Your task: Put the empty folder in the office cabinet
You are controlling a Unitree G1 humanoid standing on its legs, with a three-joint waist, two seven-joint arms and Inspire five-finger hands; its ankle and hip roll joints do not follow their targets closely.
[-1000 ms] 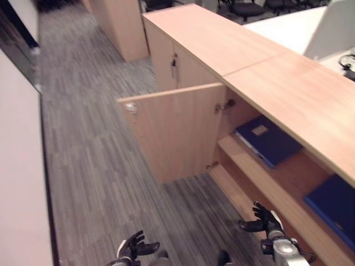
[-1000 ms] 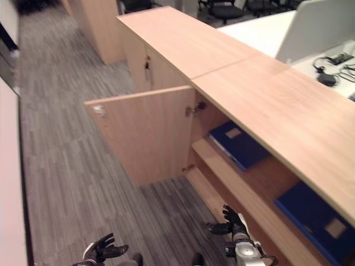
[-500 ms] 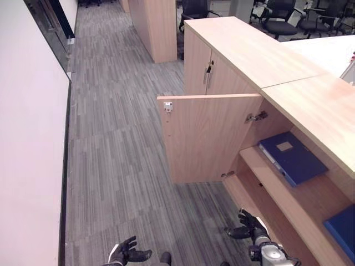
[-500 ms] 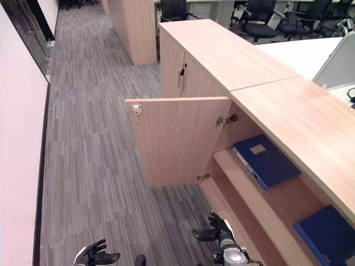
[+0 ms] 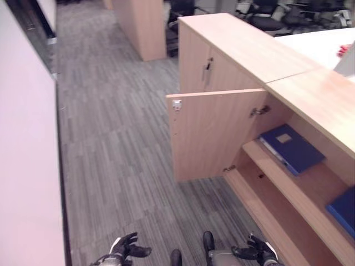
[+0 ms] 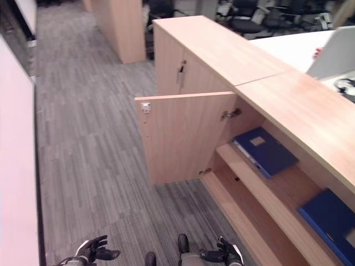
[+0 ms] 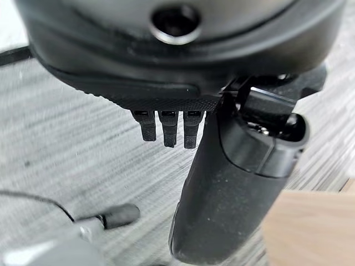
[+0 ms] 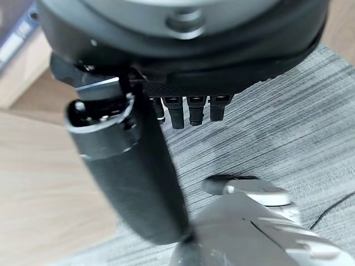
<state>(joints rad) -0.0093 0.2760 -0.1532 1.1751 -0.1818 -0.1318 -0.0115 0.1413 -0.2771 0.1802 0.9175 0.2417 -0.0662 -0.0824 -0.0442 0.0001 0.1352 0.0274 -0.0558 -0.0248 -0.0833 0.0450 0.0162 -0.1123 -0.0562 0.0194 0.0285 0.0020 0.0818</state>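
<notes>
Left eye view: a blue folder lies flat on the upper shelf of the open cabinet, ahead-right of the right hand.

Right eye view: left hand relaxed, empty.

Wrist views: both hands' fingers straight, holding nothing.

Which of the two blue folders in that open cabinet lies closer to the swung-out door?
The blue folder with the pale label, lying on the shelf just past the open door. The other blue folder lies further along, at the view's right edge.
</notes>
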